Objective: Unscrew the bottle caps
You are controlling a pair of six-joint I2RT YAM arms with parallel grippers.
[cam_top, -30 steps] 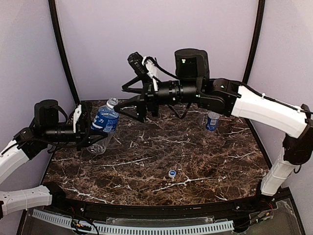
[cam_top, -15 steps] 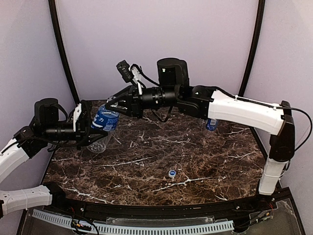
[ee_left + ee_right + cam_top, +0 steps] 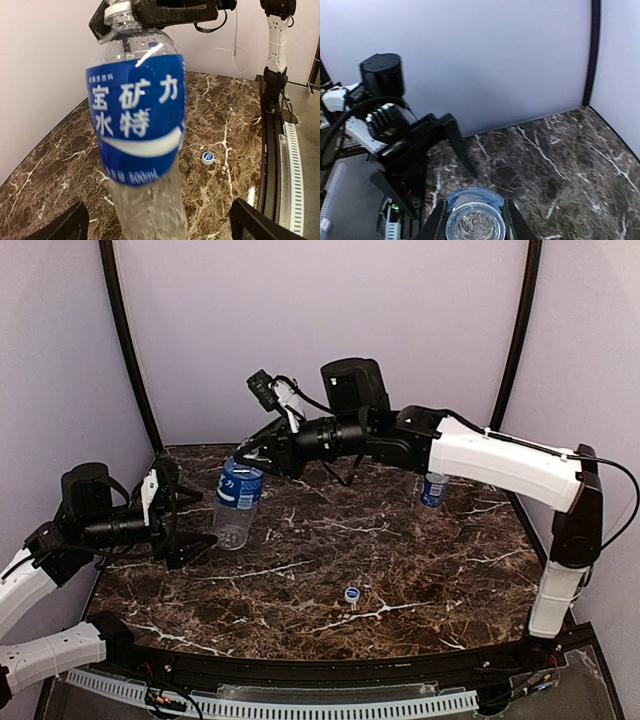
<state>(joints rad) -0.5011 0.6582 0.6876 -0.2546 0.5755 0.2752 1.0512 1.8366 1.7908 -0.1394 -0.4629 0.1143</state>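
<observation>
Top external view showed us the labelled bottle point(image 3: 238, 502) held in the air above the back-left part of the bench point(image 3: 400, 570), long axis near vertical, its open mouth point(image 3: 117, 7) pointing up. The right pincer point(image 3: 242, 453) looked clamped on the bottle's bare neck; the left pincer point(image 3: 192, 522) sat just beside the body, fingers apart.

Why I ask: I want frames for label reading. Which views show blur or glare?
Left wrist: bottle fills the frame, label slightly soft, base smeared, a glare streak above the label. Right wrist: bottle mouth sharp, right at the bottom edge. Top external: even light, sharp, label tiny.
</observation>
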